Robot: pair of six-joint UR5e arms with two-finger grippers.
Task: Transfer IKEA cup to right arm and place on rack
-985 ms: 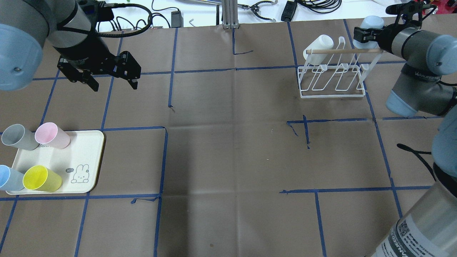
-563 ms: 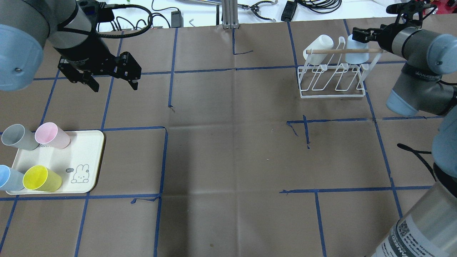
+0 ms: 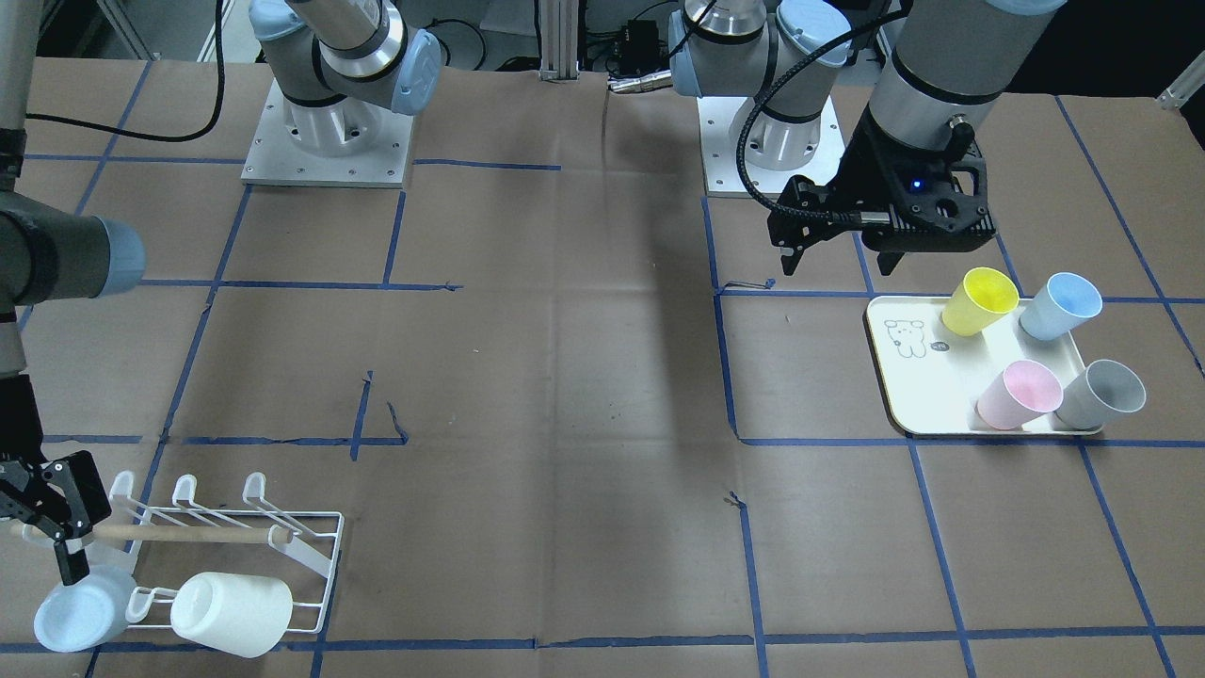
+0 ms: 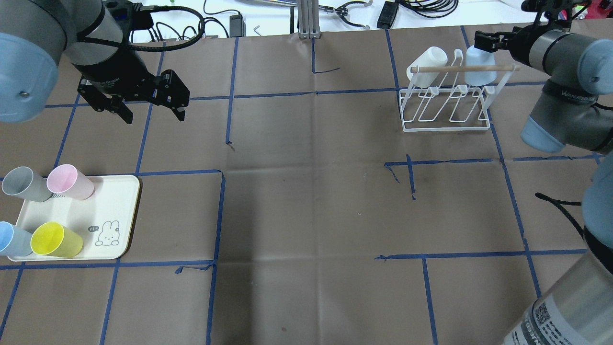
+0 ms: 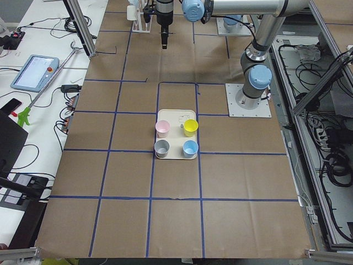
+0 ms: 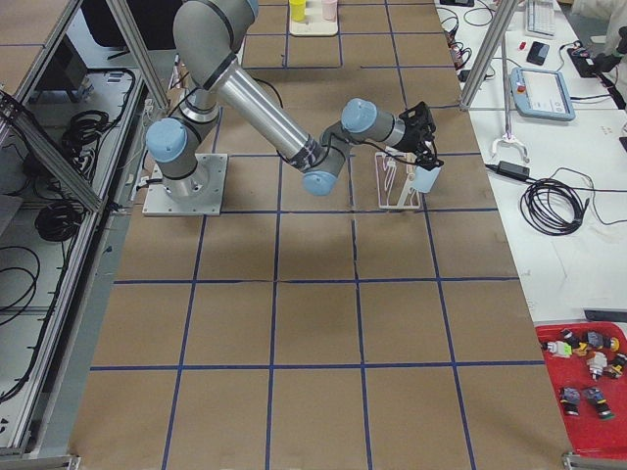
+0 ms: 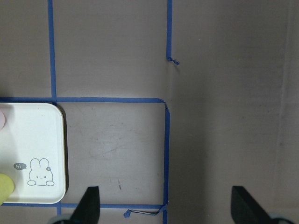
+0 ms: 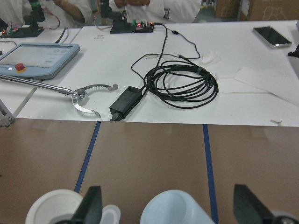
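Observation:
The IKEA cup [image 4: 480,66], pale blue, sits upside down on a far-right prong of the white wire rack [image 4: 445,127], behind the rack's wooden dowel [image 4: 459,69]. A white cup [image 4: 427,60] hangs on the prong beside it. The right arm's gripper [image 4: 483,40] hovers just above and behind the pale blue cup. In the right wrist view its fingers [image 8: 91,205] stand wide apart, clear of the cup's [image 8: 177,210] sides, so it is open. My left gripper [image 4: 154,117] hangs open and empty over the table, beyond the tray.
A cream tray [image 4: 115,211] at the near left holds yellow [image 4: 56,239], pink [image 4: 69,182], grey [image 4: 24,184] and blue [image 4: 12,239] cups. Cables and a power brick [image 8: 126,100] lie on the white bench past the table's far edge.
The right gripper lowered the pale blue cup onto the rack's prong, let go of it and rose slightly. The left arm stayed still.

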